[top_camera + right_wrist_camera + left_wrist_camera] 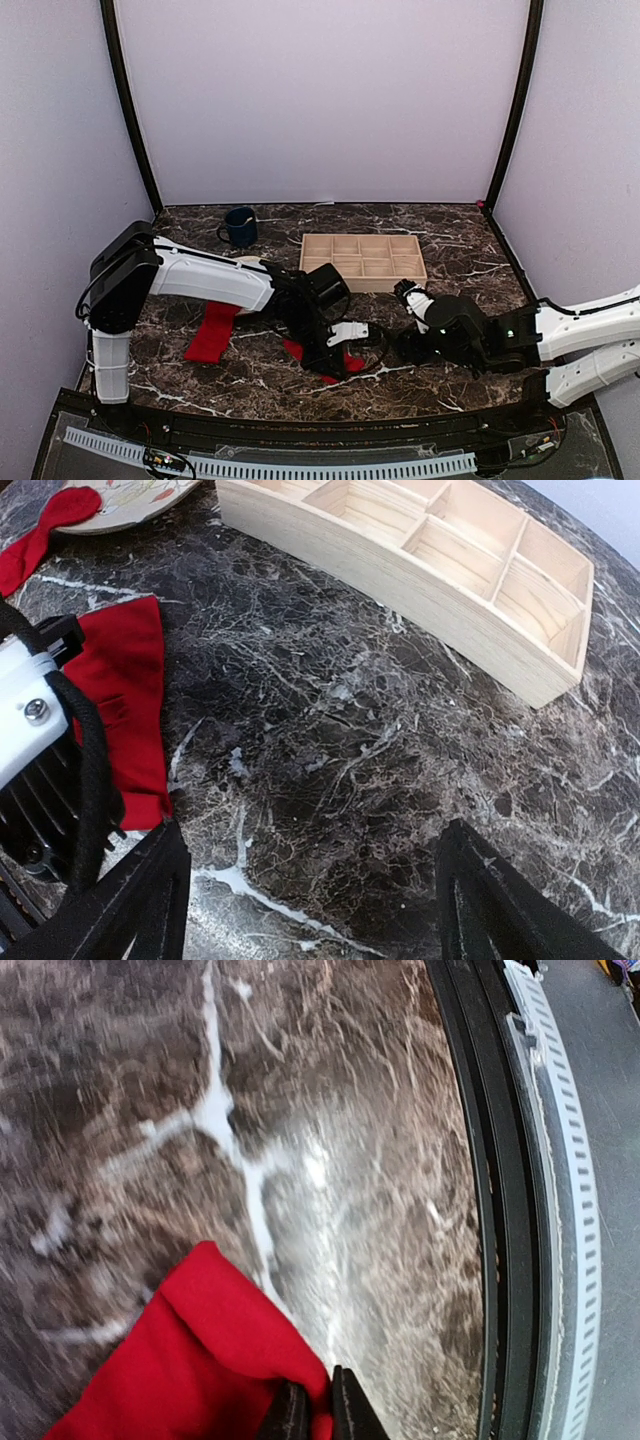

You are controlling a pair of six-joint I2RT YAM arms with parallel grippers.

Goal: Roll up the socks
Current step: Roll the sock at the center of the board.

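One red sock [353,362] lies on the dark marble table near the front middle, partly under my left gripper [335,368]. The left wrist view shows that gripper [318,1415] shut on a fold of this sock [200,1350], with red fabric pinched between its black fingers [350,1412]. In the right wrist view the same sock [130,695] lies flat at the left, beside the left arm's wrist. My right gripper [320,900] hovers open over bare marble just right of it, holding nothing. The second red sock [212,333] lies as a long strip at the left, its far end on the plate [130,500].
A wooden tray with several compartments [362,262] stands at the back middle. A dark blue mug [240,227] is at the back left. The table's front edge with a black rail [500,1210] runs close to the left gripper.
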